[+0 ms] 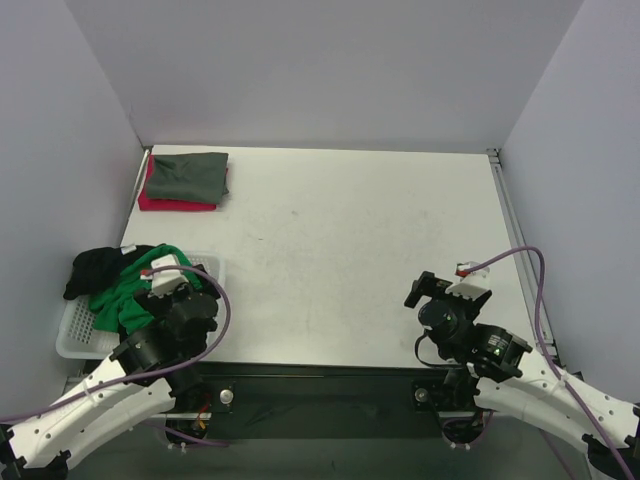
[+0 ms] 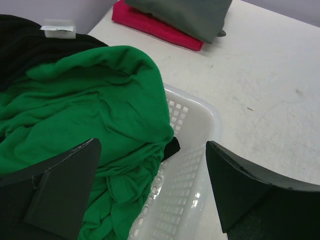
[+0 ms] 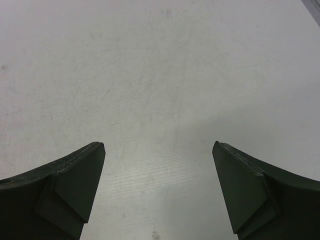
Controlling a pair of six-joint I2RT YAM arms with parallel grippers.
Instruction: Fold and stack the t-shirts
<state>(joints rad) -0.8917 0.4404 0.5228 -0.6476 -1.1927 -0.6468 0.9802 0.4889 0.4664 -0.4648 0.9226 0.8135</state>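
A: Starting from the left, how much of the work is done?

B: At about 8 o'clock on the table (image 1: 350, 230) stands the white perforated basket (image 1: 75, 330). In it lie a green t-shirt (image 1: 125, 295) and a black t-shirt (image 1: 95, 268), both crumpled. The black one spills over the far left rim. I judge that these two are not yet folded.

A: And the left gripper?

B: The left gripper (image 2: 152, 145) hovers over the right edge of the basket. Its jaws are spread wide and nothing is between them. The green cloth is just below it, but I cannot tell whether it touches.

A: What is finished, then?

B: At about 11 o'clock, in the far left corner, there is a neat stack. A grey-green t-shirt (image 1: 190, 175) lies folded on top of a pink-red t-shirt (image 1: 165, 203). So two seem done and two are left, as far as can be seen. Whether more cloth hides under the green one, I cannot tell.

A: And the right side?

B: At about 4 o'clock the right gripper (image 3: 159, 145) hangs over bare tabletop. It is also wide apart and holds nothing.

A: So what comes next?

B: Probably to lift the green t-shirt out and spread it flat on the table. This is only my judgement.
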